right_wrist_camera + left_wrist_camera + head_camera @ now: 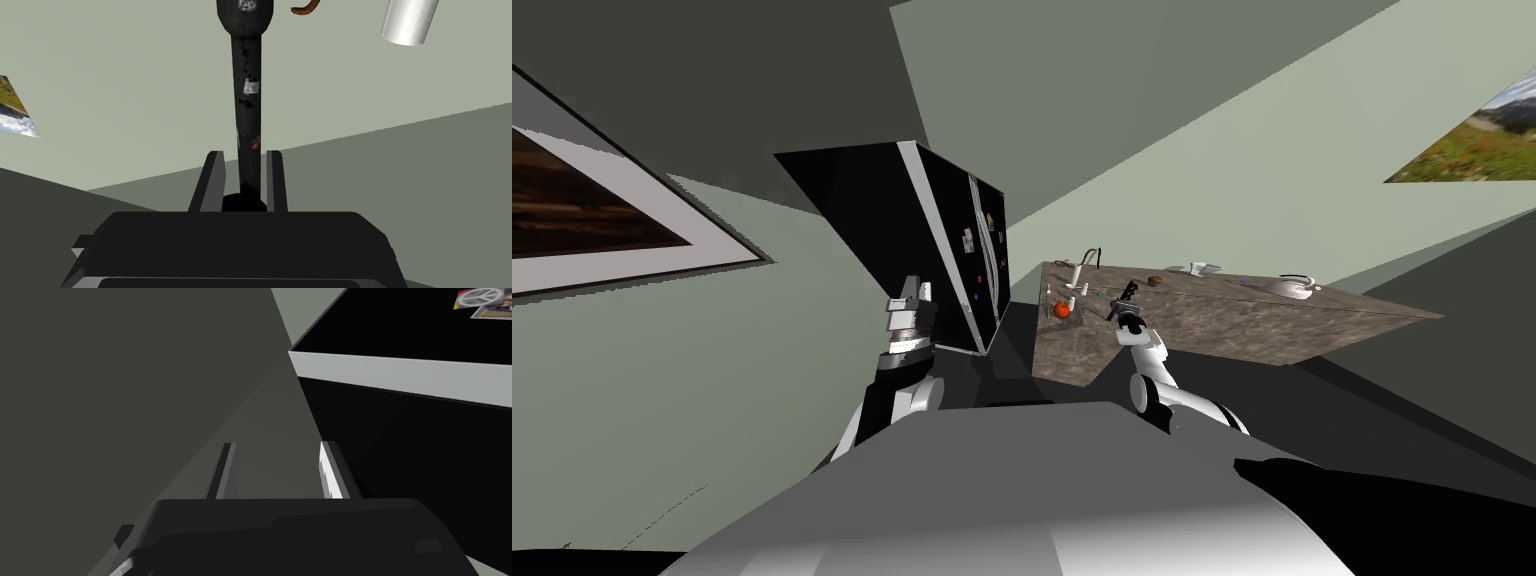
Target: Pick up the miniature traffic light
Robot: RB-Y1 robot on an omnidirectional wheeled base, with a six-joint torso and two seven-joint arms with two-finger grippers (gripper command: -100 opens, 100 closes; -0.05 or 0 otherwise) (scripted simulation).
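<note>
The miniature traffic light [248, 100] is a dark, worn pole with a wider head at its far end. My right gripper [244, 152] is shut on the pole's base, its fingers pressing both sides. Behind the pole in that view lie walls, a picture, a white roll and a curved brown item. In the head view the right gripper [1124, 312] holds the traffic light [1124, 293] over the near part of the brown stone counter [1212, 320]. My left gripper [912, 290] is raised beside the black fridge [892, 220]. In its wrist view the left gripper [277, 445] stands open with nothing between its fingers.
On the counter are a red round fruit [1061, 310], a curved faucet [1082, 262], small white items [1200, 268] and a grey dish [1297, 287]. A paper towel roll [409, 22] shows past the traffic light. The fridge side [410, 438] is close to my left hand.
</note>
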